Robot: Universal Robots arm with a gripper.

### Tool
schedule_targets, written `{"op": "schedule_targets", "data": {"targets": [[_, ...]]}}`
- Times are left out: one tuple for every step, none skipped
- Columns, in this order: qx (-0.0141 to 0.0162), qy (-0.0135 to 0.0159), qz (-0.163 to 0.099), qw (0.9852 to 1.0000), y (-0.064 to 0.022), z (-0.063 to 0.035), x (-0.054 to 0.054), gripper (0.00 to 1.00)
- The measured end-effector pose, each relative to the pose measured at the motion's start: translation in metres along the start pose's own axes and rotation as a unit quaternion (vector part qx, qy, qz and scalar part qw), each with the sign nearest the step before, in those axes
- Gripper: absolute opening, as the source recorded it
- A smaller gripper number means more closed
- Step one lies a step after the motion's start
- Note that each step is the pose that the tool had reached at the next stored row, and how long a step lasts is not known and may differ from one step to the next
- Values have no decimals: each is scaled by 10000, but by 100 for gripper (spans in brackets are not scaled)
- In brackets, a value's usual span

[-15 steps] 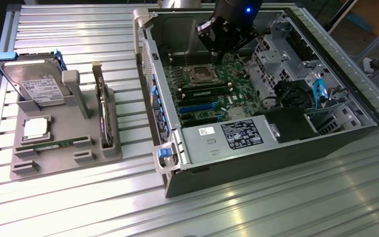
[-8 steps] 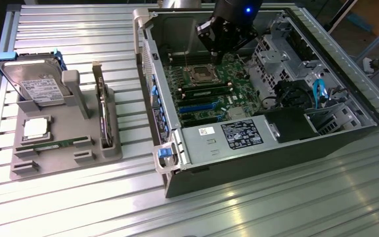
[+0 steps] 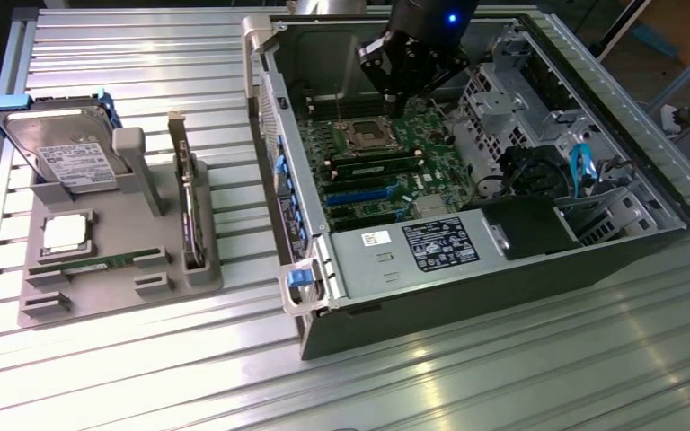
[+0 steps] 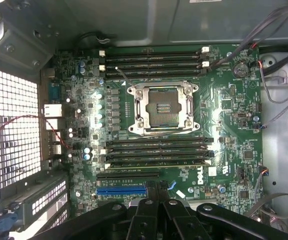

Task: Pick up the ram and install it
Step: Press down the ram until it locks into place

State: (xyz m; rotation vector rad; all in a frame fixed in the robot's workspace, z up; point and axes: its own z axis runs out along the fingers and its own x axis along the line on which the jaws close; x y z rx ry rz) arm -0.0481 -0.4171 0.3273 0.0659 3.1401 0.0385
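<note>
Closed empty gripper [image 3: 398, 106] above CPU socket [image 3: 361, 133]; beside socket, light, stiff, fragile ram [image 3: 375, 167], best pinched by top edge.

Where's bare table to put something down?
The ribbed table is bare in front of the computer case, and between the case and the grey parts holder. Inside the case, around the motherboard, it is crowded.

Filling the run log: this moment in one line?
end effector: shut | over: motherboard in open case | ram: lying on grey tray
</note>
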Motion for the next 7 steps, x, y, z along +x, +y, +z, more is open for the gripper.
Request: {"op": "schedule_targets", "data": {"targets": [[0, 0, -15, 10000, 0, 0, 0, 11], [0, 1, -26, 10000, 0, 0, 0, 11], [0, 1, -27, 10000, 0, 0, 0, 11], [0, 1, -27, 10000, 0, 0, 0, 11], [0, 1, -28, 10000, 0, 0, 0, 11], [0, 1, -27, 10000, 0, 0, 0, 11], [0, 1, -27, 10000, 0, 0, 0, 11]]}}
